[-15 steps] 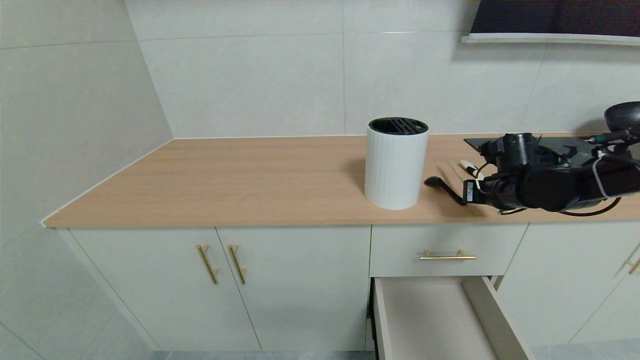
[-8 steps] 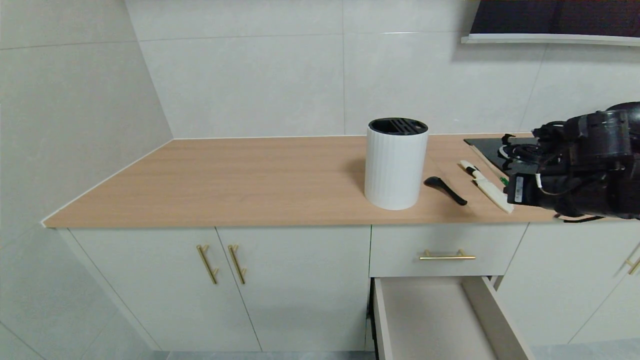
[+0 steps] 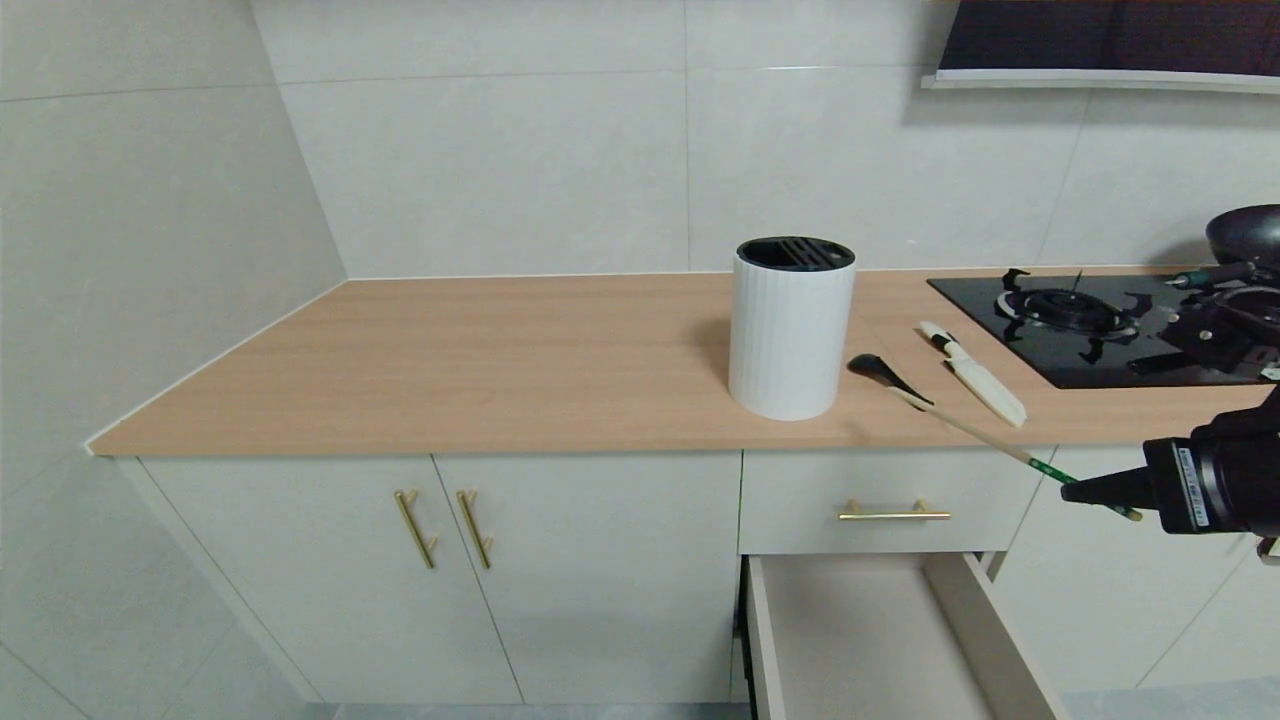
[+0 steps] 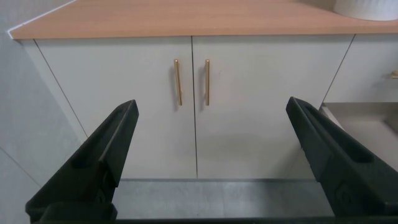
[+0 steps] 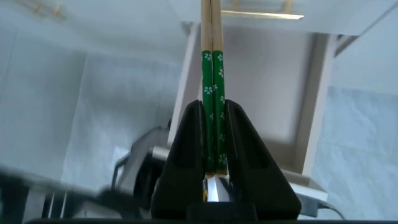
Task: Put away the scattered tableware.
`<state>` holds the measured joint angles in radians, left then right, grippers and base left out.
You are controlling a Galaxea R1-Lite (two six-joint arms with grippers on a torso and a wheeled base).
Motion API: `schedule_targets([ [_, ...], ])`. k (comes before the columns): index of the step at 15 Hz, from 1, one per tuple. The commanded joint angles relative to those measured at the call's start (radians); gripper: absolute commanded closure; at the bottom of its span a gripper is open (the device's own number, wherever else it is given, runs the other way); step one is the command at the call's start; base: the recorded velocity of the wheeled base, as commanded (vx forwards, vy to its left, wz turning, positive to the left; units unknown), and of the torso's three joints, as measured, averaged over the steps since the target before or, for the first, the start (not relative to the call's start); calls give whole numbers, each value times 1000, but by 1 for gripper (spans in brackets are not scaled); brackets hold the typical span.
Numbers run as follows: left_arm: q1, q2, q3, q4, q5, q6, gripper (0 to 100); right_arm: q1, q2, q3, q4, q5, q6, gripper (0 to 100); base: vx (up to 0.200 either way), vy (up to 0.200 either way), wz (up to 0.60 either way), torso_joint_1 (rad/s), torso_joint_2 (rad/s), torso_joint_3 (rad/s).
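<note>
Pinching a pair of chopsticks (image 3: 970,432) by their green patterned ends, the right tool (image 3: 1075,492) is held off the front edge of the worktop (image 3: 500,360), below and well to the right of the white ribbed holder (image 3: 792,330). In the right wrist view the two fingers of the right tool (image 5: 213,112) are seen pressed against the chopsticks (image 5: 211,37), which lie side by side between them. The free ends of the chopsticks slant up toward the holder and end over the worktop, at the handle of a black spoon (image 3: 872,368) lying just right of the holder; contact between them cannot be judged. A knife in a pale sheath (image 3: 975,375) lies farther right of the holder, beyond the spoon. A black hob (image 3: 1080,320) is set into the worktop still farther right, with a dark pan (image 3: 1245,232) at its far side. An open drawer (image 3: 770,640) projects from the cabinet below the holder. The left tool (image 4: 211,107) is shown with its fingers (image 4: 99,162) spread wide and nothing between them, facing two cabinet doors with gold handles (image 4: 191,82) below and left of the holder (image 4: 367,6).
</note>
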<state>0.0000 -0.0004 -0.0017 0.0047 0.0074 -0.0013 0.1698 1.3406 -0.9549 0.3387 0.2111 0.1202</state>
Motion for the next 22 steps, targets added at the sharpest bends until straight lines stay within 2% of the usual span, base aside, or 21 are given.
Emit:
schedule_targets([
  [1, 0, 0, 0, 0, 0, 0, 0, 0, -31, 13, 3, 16, -5, 100, 0, 0, 0, 0, 0, 0],
  [7, 0, 0, 0, 0, 0, 0, 0, 65, -5, 68, -3, 27, -63, 100, 0, 0, 0, 0, 0, 0],
  [14, 0, 0, 0, 0, 0, 0, 0, 70, 34, 96, -4, 27, -120, 100, 0, 0, 0, -9, 22, 14],
  [22, 0, 0, 0, 0, 0, 0, 0, 71, 61, 104, -9, 28, -122, 100, 0, 0, 0, -179, 445, 263],
])
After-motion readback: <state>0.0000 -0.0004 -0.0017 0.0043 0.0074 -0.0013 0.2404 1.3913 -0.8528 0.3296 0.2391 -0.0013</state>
